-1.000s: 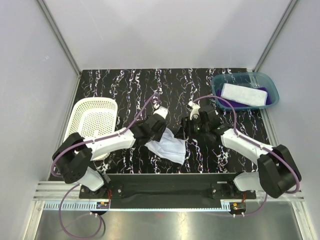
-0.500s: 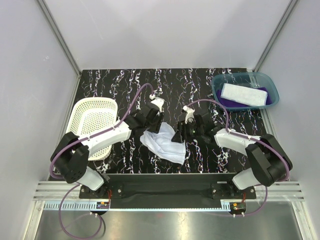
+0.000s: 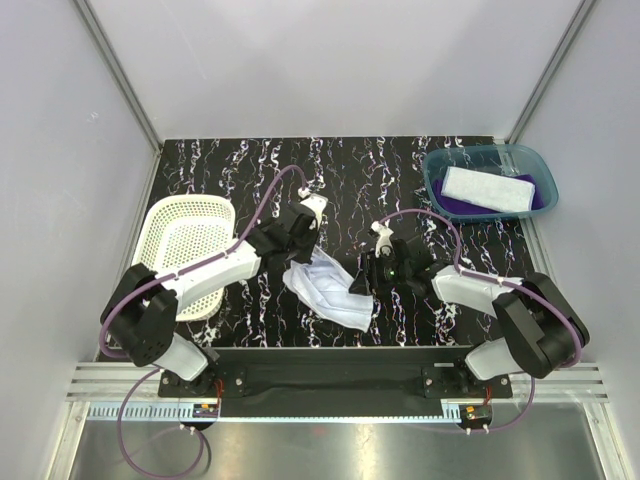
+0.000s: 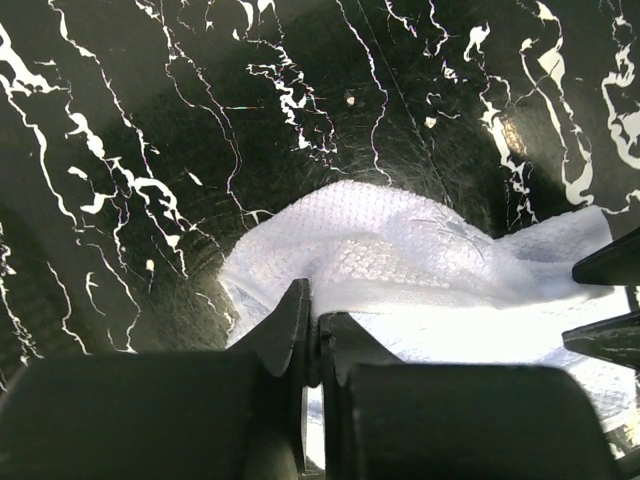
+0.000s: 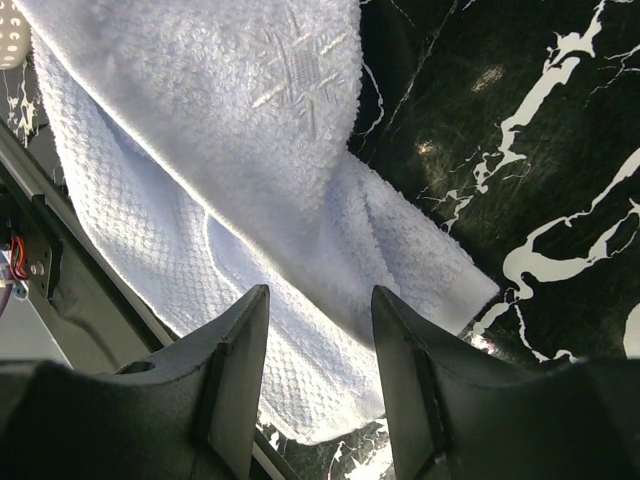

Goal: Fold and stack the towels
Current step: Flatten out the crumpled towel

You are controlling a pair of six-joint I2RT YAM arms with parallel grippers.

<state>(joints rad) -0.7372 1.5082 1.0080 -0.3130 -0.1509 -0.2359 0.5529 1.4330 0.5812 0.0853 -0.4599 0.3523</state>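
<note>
A pale blue-white towel (image 3: 332,290) lies rumpled on the black marbled table, between the two arms. My left gripper (image 3: 291,264) is at the towel's upper left edge, and in the left wrist view its jaws (image 4: 317,322) are shut on a fold of the white towel (image 4: 420,260). My right gripper (image 3: 356,282) hovers open over the towel's right side, and its fingers (image 5: 240,350) straddle the cloth (image 5: 230,150) without pinching it. A folded pale towel (image 3: 488,187) rests on a deep purple towel (image 3: 546,198) inside the bin.
The translucent teal bin (image 3: 437,168) stands at the back right. A white perforated basket (image 3: 172,215) stands at the left beside my left arm. The black front rail (image 3: 330,370) runs just below the towel.
My left gripper has closed on the towel's upper left edge. My right gripper has moved down onto the towel's right side, staying open. The towel has shifted slightly.
</note>
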